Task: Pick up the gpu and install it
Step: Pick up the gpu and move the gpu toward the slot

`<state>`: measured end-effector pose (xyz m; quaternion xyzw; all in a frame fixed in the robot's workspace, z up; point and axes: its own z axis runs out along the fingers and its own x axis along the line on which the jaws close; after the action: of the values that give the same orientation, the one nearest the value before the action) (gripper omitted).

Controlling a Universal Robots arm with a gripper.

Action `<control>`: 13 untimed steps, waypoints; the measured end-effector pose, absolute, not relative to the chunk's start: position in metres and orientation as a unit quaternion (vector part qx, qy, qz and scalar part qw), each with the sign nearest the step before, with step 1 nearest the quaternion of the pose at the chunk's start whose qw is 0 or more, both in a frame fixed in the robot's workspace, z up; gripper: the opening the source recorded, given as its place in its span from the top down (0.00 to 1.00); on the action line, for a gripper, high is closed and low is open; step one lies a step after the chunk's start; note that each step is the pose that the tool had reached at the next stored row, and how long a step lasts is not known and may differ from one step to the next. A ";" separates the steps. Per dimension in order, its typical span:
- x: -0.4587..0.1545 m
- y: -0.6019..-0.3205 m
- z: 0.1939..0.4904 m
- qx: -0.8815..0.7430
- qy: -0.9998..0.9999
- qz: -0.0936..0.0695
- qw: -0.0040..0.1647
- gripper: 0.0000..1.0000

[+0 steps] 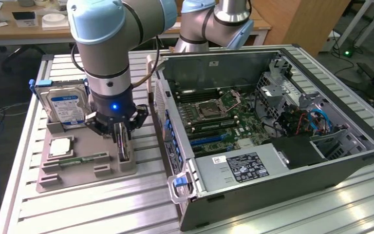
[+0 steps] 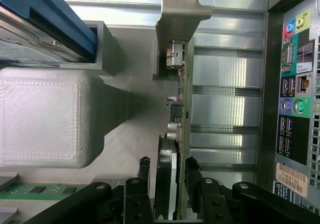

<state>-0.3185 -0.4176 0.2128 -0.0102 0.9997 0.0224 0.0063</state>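
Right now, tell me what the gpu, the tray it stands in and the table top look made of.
gpu: green circuit board with a bare, dull-shiny metal end bracket; black shroud probably plastic.
tray: matte grey-brown plastic, likely 3D-printed, going by the fine layered texture.
table top: brushed aluminium by the look, silvery ribbed slats with soft glare.

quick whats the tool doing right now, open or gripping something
tool: open, straddling the upright gpu with a small gap on each side, not clamped on it
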 end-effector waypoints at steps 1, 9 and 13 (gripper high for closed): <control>-0.318 -0.418 0.213 -0.010 1.000 0.022 0.006 0.58; -0.318 -0.418 0.213 -0.010 1.000 0.022 0.006 0.58; -0.318 -0.418 0.212 -0.010 1.000 0.022 0.006 0.67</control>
<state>-0.3180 -0.4177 0.2124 -0.0102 0.9997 0.0224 0.0064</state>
